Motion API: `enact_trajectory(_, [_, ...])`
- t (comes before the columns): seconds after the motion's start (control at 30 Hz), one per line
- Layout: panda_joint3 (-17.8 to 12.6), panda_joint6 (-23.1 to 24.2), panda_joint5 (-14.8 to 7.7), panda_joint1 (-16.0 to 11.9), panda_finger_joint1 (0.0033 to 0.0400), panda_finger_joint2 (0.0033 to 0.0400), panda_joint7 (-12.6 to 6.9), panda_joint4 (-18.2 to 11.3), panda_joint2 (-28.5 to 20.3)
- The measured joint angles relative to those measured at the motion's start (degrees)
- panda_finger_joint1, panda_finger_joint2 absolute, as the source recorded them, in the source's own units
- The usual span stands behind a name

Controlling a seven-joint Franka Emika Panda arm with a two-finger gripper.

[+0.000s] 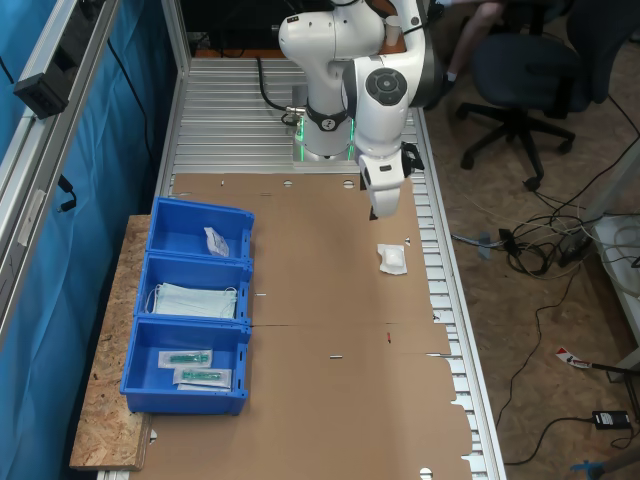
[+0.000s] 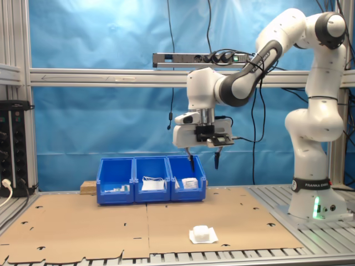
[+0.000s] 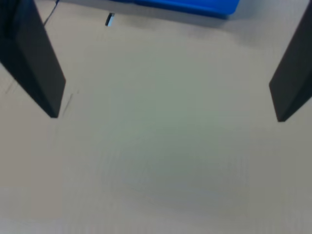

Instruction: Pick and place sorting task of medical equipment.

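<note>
- One white packet (image 1: 392, 259) is lying flat on the brown cardboard sheet (image 1: 310, 330) that is covering the worktop; in the first exterior view it is sitting near the first exterior view's right edge of the cardboard, and in the second exterior view (image 2: 203, 234) it is resting at the near edge, well apart from the bins.
- Two dark fingers (image 3: 34, 63) of the end effector (image 2: 203, 159) are standing wide apart with nothing between them, and in the wrist view bare cardboard is showing under the gap.
- Hanging in the air, the end effector is hovering above the cardboard in the second exterior view, between the packet and the bins and touching neither.
- Three blue bins (image 1: 193, 305) are sitting in a row along the first exterior view's left side of the cardboard, touching one another.
- Inside the far bin a second small white packet (image 1: 216, 241) is lying.
- Pale blue face masks (image 1: 195, 300) are filling the middle bin.
- Long clear packs with green contents (image 1: 195, 367) are lying in the near bin.
- Nothing is standing on the open cardboard between the loose packet and the bins.
- Beyond the worktop, on the floor at the first exterior view's right, an office chair (image 1: 530, 70) and loose cables (image 1: 540, 240) are lying.
</note>
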Motion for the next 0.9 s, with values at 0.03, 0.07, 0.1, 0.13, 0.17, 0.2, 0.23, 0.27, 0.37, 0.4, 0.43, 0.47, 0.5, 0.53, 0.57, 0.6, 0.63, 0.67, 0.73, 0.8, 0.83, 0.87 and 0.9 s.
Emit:
enact_trajectory(0.03, [0.0, 0.7, 0.0, 0.5, 0.04, 0.04, 0.23, -0.8, 0.1])
enact_trajectory(0.07, [0.1, 1.4, 0.0, 1.0, 0.04, 0.04, 0.4, -1.5, 0.2])
enact_trajectory(0.1, [0.2, 2.2, -0.1, 1.4, 0.04, 0.04, 0.57, -2.2, 0.3])
enact_trajectory(0.13, [0.2, 3.0, -0.1, 1.7, 0.04, 0.04, 0.77, -2.9, 0.4])
enact_trajectory(0.17, [0.2, 3.7, -0.1, 2.0, 0.04, 0.04, 1.02, -3.5, 0.6])
enact_trajectory(0.2, [0.3, 4.5, -0.1, 2.3, 0.04, 0.04, 1.29, -4.1, 0.9])
enact_trajectory(0.23, [0.3, 4.5, -0.1, 2.3, 0.04, 0.04, 1.29, -4.1, 0.9])
enact_trajectory(0.27, [0.3, 5.4, -0.1, 2.5, 0.04, 0.04, 1.49, -4.6, 1.2])
enact_trajectory(0.37, [0.3, 7.8, -0.1, 3.0, 0.04, 0.04, 2.09, -5.9, 2.2])
enact_trajectory(0.4, [0.4, 8.6, -0.1, 3.1, 0.04, 0.04, 2.33, -6.3, 2.6])
enact_trajectory(0.43, [0.4, 9.4, -0.1, 3.2, 0.04, 0.04, 2.52, -6.5, 3.0])
enact_trajectory(0.47, [0.4, 10.2, -0.2, 3.3, 0.04, 0.04, 2.65, -6.8, 3.4])
enact_trajectory(0.5, [0.4, 11.0, -0.2, 3.3, 0.04, 0.04, 2.78, -7.0, 3.9])
enact_trajectory(0.53, [0.4, 11.8, -0.2, 3.4, 0.04, 0.04, 2.92, -7.1, 4.3])
enact_trajectory(0.57, [0.4, 12.6, -0.2, 3.4, 0.04, 0.04, 3.07, -7.2, 4.8])
enact_trajectory(0.6, [0.4, 13.4, -0.2, 3.5, 0.04, 0.04, 3.25, -7.2, 5.3])
enact_trajectory(0.63, [0.4, 14.2, -0.2, 3.5, 0.04, 0.04, 3.44, -7.2, 5.8])
enact_trajectory(0.67, [0.4, 15.0, -0.2, 3.5, 0.04, 0.04, 3.61, -7.2, 6.3])
enact_trajectory(0.73, [0.4, 16.6, -0.2, 3.5, 0.04, 0.04, 3.84, -7.2, 7.3])
enact_trajectory(0.8, [0.4, 18.1, -0.2, 3.6, 0.04, 0.04, 4.07, -7.2, 8.4])
enact_trajectory(0.83, [0.4, 18.9, -0.2, 3.6, 0.04, 0.04, 4.19, -7.2, 8.9])
enact_trajectory(0.87, [0.4, 20.2, -0.2, 3.6, 0.04, 0.04, 4.5, -7.1, 10.0])
enact_trajectory(0.9, [0.4, 20.9, -0.2, 3.6, 0.04, 0.04, 4.62, -7.0, 10.5])
